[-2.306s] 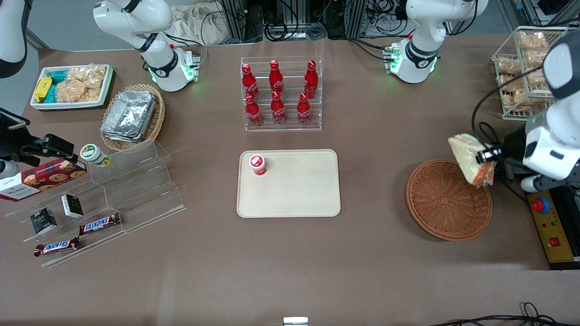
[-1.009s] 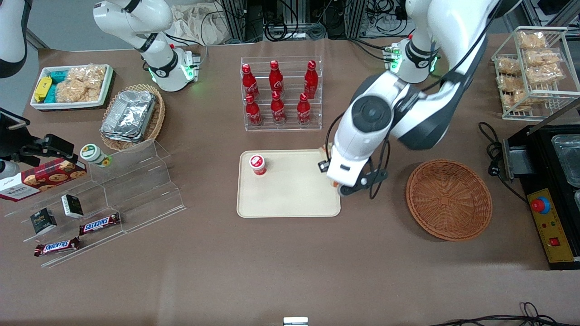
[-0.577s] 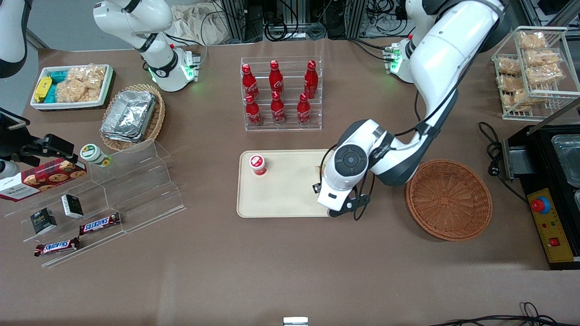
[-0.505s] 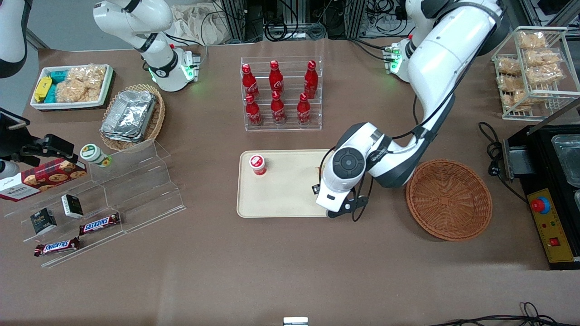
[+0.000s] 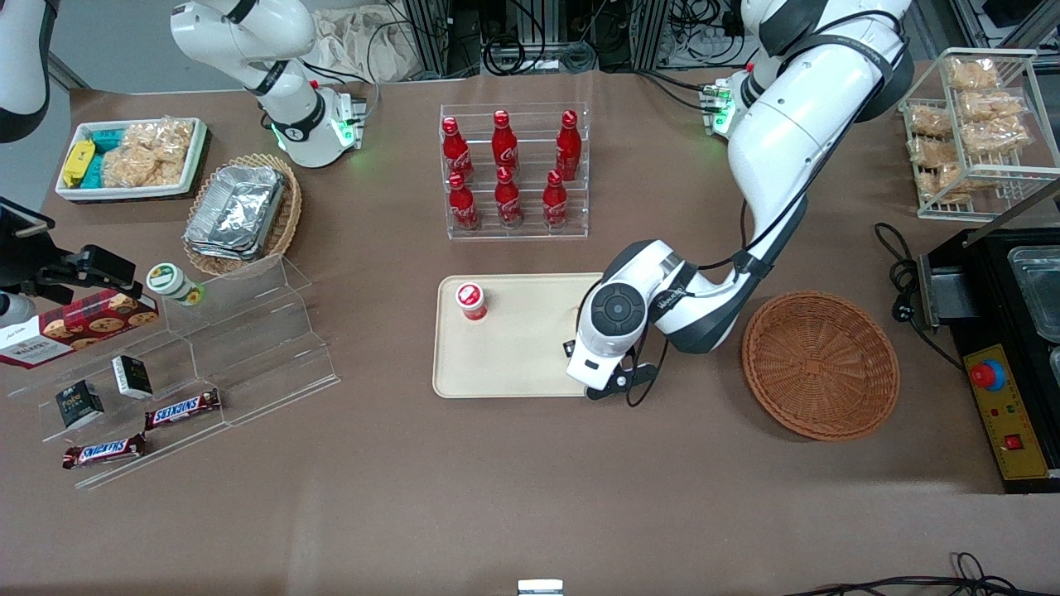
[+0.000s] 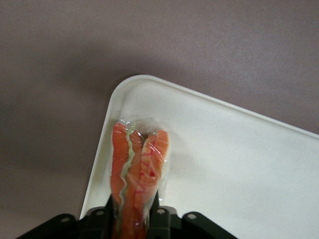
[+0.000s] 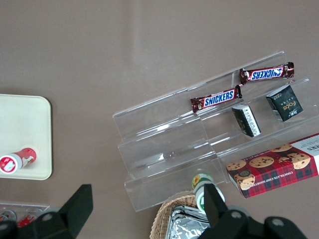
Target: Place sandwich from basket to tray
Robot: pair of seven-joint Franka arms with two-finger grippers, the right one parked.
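**Sandwich held over the tray's corner**

Here your jaws are clamped on the sandwich (image 6: pixel 135 174), 1 finger pressing each bread face, so the orange-red and green filling edge faces the wrist camera. The gripper (image 6: pixel 133 215) hangs over a rounded corner of the tray (image 6: pixel 239 164), and the sandwich tip sits close above the cream surface just inside the rim; you cannot tell whether it touches. From the front, the working arm's wrist (image 5: pixel 611 327) covers the sandwich and the tray (image 5: pixel 513 360) edge nearest the basket (image 5: pixel 820 364). The basket lies on the desk (image 5: pixel 530 480) beside the tray, toward the working arm's end, with nothing in it. On the tray, well apart from the wrist, stands 1 small red-capped cup (image 5: pixel 471 300). Farther from the front camera than the tray is a clear rack of 6 red bottles (image 5: pixel 507 170).
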